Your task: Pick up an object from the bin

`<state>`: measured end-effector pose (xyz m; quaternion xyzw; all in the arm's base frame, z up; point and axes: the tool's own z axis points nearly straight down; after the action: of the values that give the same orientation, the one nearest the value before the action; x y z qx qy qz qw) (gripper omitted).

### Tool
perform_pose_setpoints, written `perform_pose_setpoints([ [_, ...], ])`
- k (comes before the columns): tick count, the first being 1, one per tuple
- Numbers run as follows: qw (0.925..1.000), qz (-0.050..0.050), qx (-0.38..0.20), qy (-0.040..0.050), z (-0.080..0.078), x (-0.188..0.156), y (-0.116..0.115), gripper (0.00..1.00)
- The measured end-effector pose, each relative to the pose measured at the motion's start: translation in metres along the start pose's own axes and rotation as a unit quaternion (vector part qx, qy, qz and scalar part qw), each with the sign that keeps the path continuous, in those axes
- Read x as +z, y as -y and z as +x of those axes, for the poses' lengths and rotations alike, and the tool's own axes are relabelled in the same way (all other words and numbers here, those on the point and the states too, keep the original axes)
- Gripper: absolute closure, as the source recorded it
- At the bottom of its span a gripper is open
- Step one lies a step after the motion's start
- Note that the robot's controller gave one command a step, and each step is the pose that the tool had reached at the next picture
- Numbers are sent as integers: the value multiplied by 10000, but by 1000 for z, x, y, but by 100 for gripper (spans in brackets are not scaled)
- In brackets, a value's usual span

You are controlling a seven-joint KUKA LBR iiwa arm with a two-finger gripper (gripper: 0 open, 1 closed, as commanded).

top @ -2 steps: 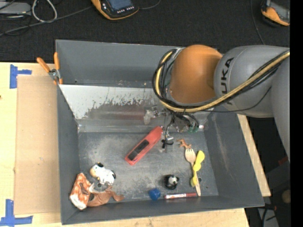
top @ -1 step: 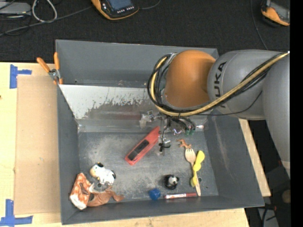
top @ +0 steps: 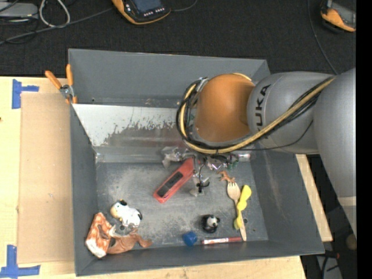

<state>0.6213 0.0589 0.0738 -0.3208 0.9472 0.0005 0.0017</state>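
Looking at the frame's centre, we are seeing the end effector (top: 200, 182) poised at the upper right end of the red bar-shaped object (top: 173, 182), though we are failing to tell whether it is open or closed. We are judging that a grip so near the tip is risking that object swinging loose.

Dark, perhaps carpeted, floor (top: 232, 22) carries loose cables (top: 55, 7) and an orange-and-black handheld device (top: 139, 3).
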Motion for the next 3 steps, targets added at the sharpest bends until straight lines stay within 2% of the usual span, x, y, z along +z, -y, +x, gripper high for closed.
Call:
perform_pose_setpoints([
  [1, 9952, -1, 978, 7, -2, 7, 1, 100],
  [2, 9925, -7, 1220, -4, -1, 4, 0, 100],
  [3, 9927, -36, 1203, -70, 2, -18, -2, 100],
])
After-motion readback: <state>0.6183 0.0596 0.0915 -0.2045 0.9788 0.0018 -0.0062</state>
